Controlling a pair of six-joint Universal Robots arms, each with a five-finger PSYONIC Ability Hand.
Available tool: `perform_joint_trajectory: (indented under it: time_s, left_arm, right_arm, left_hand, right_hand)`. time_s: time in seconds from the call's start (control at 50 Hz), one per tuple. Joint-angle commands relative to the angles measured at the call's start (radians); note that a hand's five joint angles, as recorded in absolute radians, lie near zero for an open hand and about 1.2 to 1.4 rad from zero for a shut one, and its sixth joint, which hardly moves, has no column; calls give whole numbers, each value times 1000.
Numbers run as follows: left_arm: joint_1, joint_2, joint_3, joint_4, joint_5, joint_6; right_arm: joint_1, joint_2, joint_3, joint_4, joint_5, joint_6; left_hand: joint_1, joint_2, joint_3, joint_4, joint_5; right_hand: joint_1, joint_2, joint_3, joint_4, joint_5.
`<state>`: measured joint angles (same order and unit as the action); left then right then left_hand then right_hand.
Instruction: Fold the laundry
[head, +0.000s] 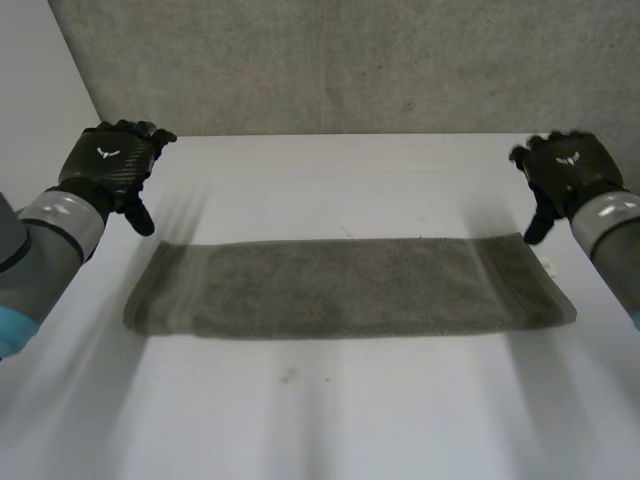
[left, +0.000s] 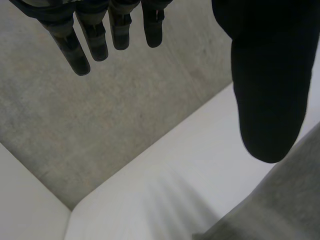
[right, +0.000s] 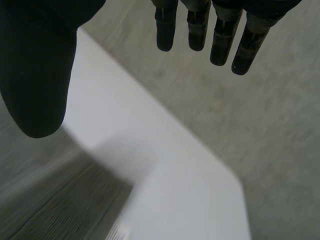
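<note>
A grey towel (head: 345, 287) lies flat on the white table (head: 330, 410), folded into a long band running left to right. My left hand (head: 112, 165) hovers above and behind the towel's left end, fingers straight and apart from the thumb, holding nothing. My right hand (head: 563, 172) hovers the same way behind the towel's right end, also empty. Beyond the left thumb (left: 267, 85) a corner of the towel (left: 280, 205) lies on the table. Near the right thumb (right: 35, 65) the towel's other end (right: 55, 200) lies flat.
A grey concrete-like floor shows beyond the table's far edge. Bare table stretches in front of the towel and behind it.
</note>
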<state>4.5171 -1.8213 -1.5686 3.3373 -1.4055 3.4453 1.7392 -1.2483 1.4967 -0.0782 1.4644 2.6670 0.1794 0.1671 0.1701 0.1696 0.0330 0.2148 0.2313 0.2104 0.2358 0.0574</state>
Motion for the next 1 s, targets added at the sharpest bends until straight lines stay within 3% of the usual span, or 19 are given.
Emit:
perform_joint_trajectory:
  time_s: [0.02, 0.14, 0.24, 0.36, 0.76, 0.86, 0.94, 1.0]
  left_arm:
    - [-9, 89, -154, 136, -1, -179]
    - [-10, 74, -240, 222, -1, -196]
    - [-9, 56, -269, 231, -1, -195]
    - [-9, 51, -277, 237, -3, -196]
    - [-9, 36, -289, 252, 0, -196]
    - [-7, 36, -289, 252, 0, -196]
    - [-7, 36, -289, 252, -1, -196]
    - [-7, 37, -291, 252, -1, -196]
  right_arm:
    - [-98, -48, 149, 109, -48, -7]
    - [-171, -40, 258, 62, -162, -27]
    - [-179, -2, 287, 6, -202, -59]
    - [-182, 18, 292, -6, -200, -111]
    - [-210, 130, 280, -87, -197, -157]
    - [-221, 141, 274, -104, -200, -157]
    - [-230, 167, 263, -121, -202, -171]
    - [-233, 184, 254, -126, -197, -203]
  left_hand:
    - [-5, 7, 4, 5, -33]
    - [-5, 7, 4, 5, -33]
    - [-5, 7, 4, 5, -33]
    - [-5, 7, 4, 5, -33]
    - [-5, 7, 4, 5, -33]
    - [-5, 7, 4, 5, -33]
    - [-5, 7, 4, 5, -33]
    - [-5, 7, 4, 5, -33]
  right_hand:
    - [143, 126, 147, 122, 126]
    - [222, 206, 227, 201, 205]
    - [296, 279, 300, 275, 279]
    - [454, 438, 459, 433, 437]
    - [663, 646, 667, 642, 646]
    - [783, 767, 788, 762, 766]
    - [1180, 1164, 1184, 1159, 1163]
    - [1181, 1165, 1186, 1160, 1164]
